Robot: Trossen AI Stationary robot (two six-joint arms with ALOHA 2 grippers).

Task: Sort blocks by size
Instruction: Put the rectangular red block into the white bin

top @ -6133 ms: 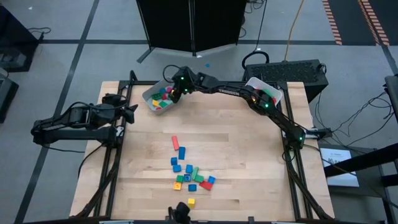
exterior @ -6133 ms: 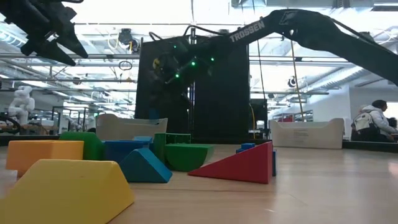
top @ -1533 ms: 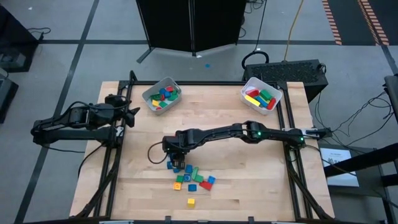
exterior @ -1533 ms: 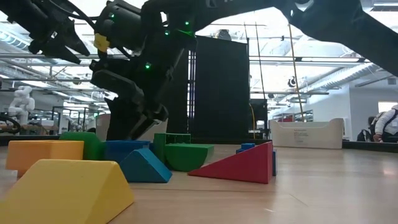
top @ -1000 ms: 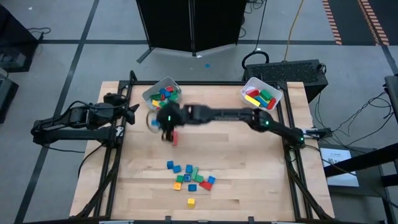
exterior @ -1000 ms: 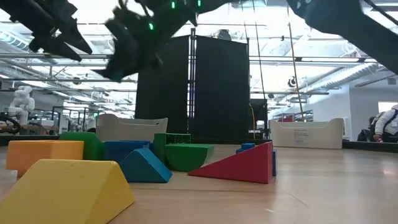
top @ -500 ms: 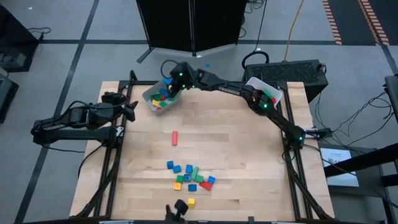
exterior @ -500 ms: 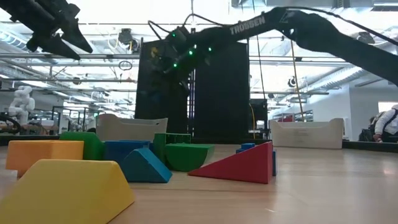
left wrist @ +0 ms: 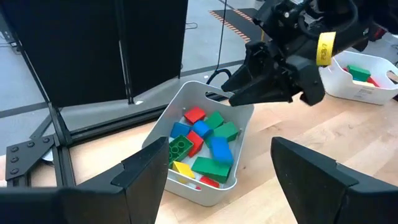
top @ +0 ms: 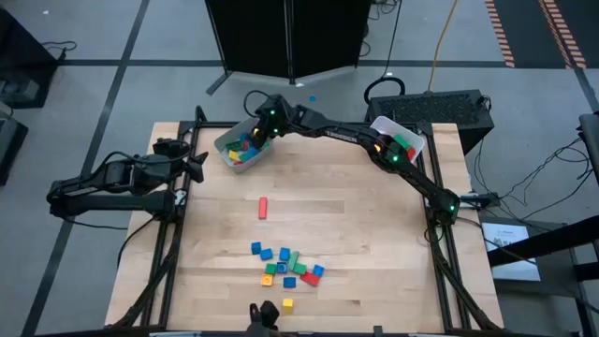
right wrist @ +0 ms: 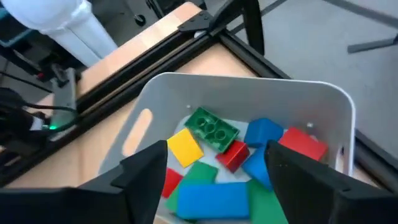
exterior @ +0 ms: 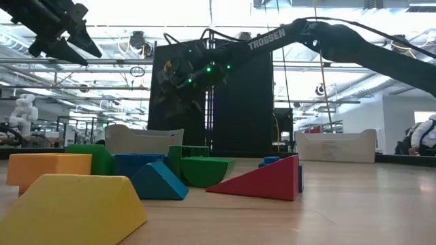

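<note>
The far-left white bin [top: 221, 148] holds several red, blue, green and yellow blocks [right wrist: 214, 134]. My right gripper [top: 257, 136] hovers over it, open and empty; the left wrist view shows it [left wrist: 245, 93] just above the bin's far rim. A red bar [top: 263, 208] lies flat on the table's middle. A cluster of small blocks [top: 285, 267] and one yellow cube [top: 287, 303] lie near the front edge. My left gripper [top: 198, 167] waits open at the table's left edge, facing the bin [left wrist: 205, 193].
A second white bin [top: 419, 140] with blocks stands at the far right, partly under my right arm. The low view shows the block cluster close up, a yellow wedge [exterior: 75, 207] and a red wedge [exterior: 262, 180] in front. A person sits far off in the room [exterior: 426, 139].
My right gripper has swung from above the table's middle left toward the far edge and has stopped over the far-left bin, where it has stayed for the last half second. The red bar and the cluster have kept their places.
</note>
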